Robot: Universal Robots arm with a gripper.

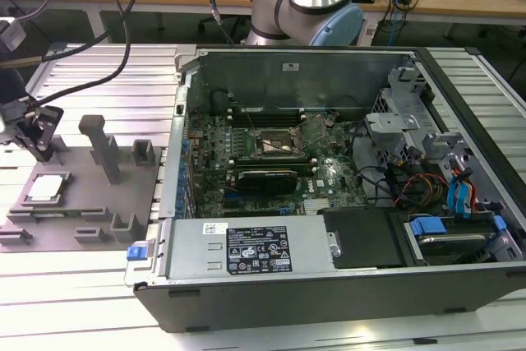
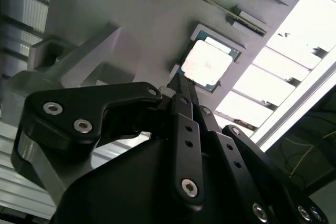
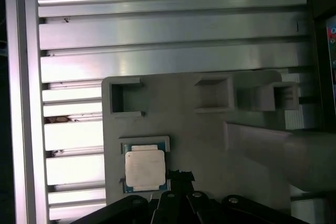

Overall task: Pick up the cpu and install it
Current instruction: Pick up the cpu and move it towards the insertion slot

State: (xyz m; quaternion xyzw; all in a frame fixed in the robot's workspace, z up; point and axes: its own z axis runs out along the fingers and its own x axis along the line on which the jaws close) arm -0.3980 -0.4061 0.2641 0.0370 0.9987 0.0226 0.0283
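The cpu (image 1: 45,188), a small square chip with a pale metal top, lies flat in a recess of the grey plastic tray (image 1: 90,203) at the exterior view's left. My gripper (image 1: 41,150) hangs just above the tray, close to the chip. In both wrist views the black fingers meet at a point, shut and holding nothing. That tip (image 2: 179,80) sits beside the cpu (image 2: 207,64), apart from it. The first wrist view shows the gripper (image 3: 176,176) next to the cpu (image 3: 145,168) on the tray (image 3: 210,145). The motherboard socket (image 1: 275,144) lies in the open case.
An open computer case (image 1: 329,285) fills the exterior view's middle and right, with a power supply (image 1: 255,248) at its front and drive cables (image 1: 456,195) at the right. Upright posts (image 1: 103,150) rise from the tray. The arm's base (image 1: 308,6) stands behind the case on a slatted metal table (image 1: 82,302).
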